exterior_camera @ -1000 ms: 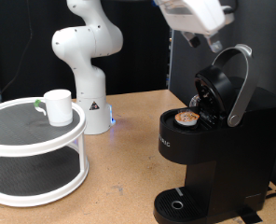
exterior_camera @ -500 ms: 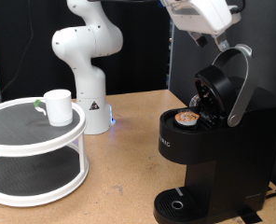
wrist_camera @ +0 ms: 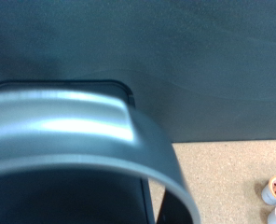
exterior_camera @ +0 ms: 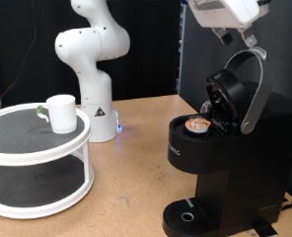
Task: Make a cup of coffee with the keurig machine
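Hovering at the exterior view's top right, the tool (exterior_camera: pixel 228 36), its fingers wide open, is nearing the keurig machine (exterior_camera: pixel 220 158)'s raised lid handle (exterior_camera: pixel 253 89); closing it probably needs a downward push.

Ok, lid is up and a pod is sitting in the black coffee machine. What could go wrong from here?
The gripper hangs close above the raised silver-grey curved lid handle; a misjudged descent might glance off it. The brown-topped pod lies exposed in the black boxy coffee machine, so a rough closure could jam it. The plain white ceramic mug sits on the white two-tier round stand, not on the machine's drip tray; brewing now would spill.
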`<state>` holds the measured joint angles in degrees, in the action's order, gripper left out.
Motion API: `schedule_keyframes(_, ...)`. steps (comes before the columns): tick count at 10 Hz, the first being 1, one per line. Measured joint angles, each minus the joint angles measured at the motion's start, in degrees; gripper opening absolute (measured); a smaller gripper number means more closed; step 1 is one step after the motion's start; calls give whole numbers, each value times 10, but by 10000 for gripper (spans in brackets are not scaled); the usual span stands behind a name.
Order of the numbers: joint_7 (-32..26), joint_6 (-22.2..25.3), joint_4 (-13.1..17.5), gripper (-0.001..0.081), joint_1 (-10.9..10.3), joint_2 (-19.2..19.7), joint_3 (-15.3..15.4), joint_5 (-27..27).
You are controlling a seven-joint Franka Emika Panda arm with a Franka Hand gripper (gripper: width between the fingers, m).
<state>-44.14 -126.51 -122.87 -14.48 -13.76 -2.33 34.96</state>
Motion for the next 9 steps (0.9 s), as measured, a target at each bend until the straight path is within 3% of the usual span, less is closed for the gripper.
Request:
schedule_keyframes(2, 8, -12, 0, 808, -1, 0, 18, 0)
schedule_keyframes(3, 13, -20, 1, 694, -2, 1, 27, -1)
schedule_keyframes(4, 18, -26, 1, 511, -3, 1, 35, -1)
schedule_keyframes(5, 22, -30, 1, 511, -3, 1, 43, -2)
schedule_keyframes(6, 26, -34, 1, 375, -3, 2, 50, -5)
schedule_keyframes(7, 32, -35, 1, 375, -3, 3, 58, -9)
schedule_keyframes(8, 40, -37, 1, 191, -3, 4, 64, -13)
schedule_keyframes(9, 48, -39, 1, 70, -3, 6, 70, -18)
